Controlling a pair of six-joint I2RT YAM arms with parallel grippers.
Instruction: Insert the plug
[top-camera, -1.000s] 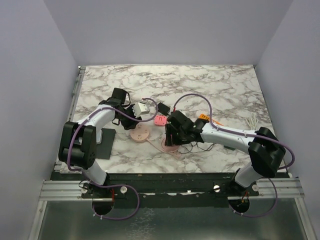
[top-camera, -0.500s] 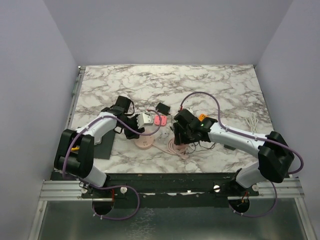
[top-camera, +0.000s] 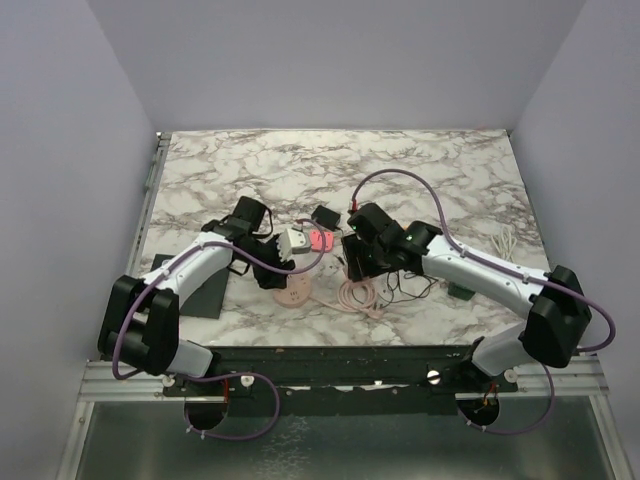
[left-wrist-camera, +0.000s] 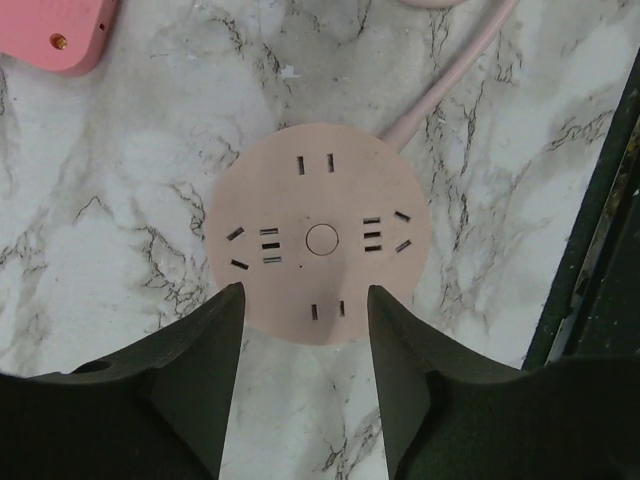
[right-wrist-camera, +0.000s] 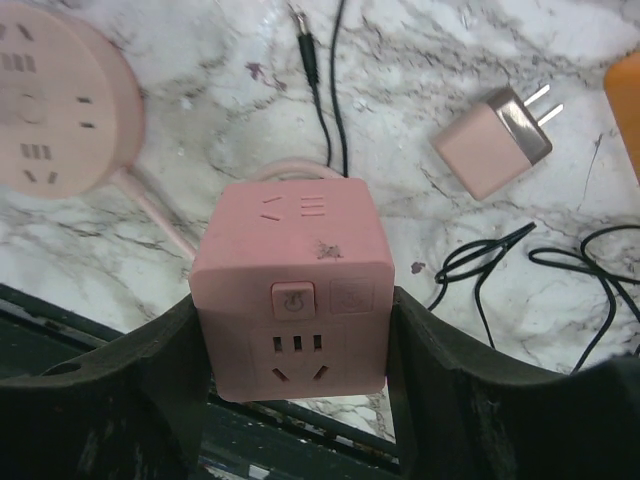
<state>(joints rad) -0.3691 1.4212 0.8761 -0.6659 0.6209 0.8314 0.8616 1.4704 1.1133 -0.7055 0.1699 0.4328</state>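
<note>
Pink two-prong charger plug (right-wrist-camera: 490, 150) lies flat on the marble desk (top-camera: 420, 170), prongs pointing away to the upper right in the right wrist view; nothing touches it, not plugged in; it sits beyond and right of the pink cube socket (right-wrist-camera: 292, 300); right claw (right-wrist-camera: 295, 300) is clamped on that cube, a finger pressed on each side, button and three-hole outlet face toward the camera, slots on the top face; thin black cables (right-wrist-camera: 480, 265) loop on the desk near the plug, another black lead with a jack tip runs just behind the cube; orange item (right-wrist-camera: 625, 100) cut off at the frame edge; round pink power strip (left-wrist-camera: 318, 235) flat on the desk, outlets up, its pink cord (left-wrist-camera: 450, 85) leading off toward a coil; left claw (left-wrist-camera: 305, 290) hovers right over the strip, fingers apart, nothing between them; pink block (left-wrist-camera: 55, 35) with a screw hole near the strip; from above, strip (top-camera: 293, 293) sits between the two arms near the front edge.
</note>
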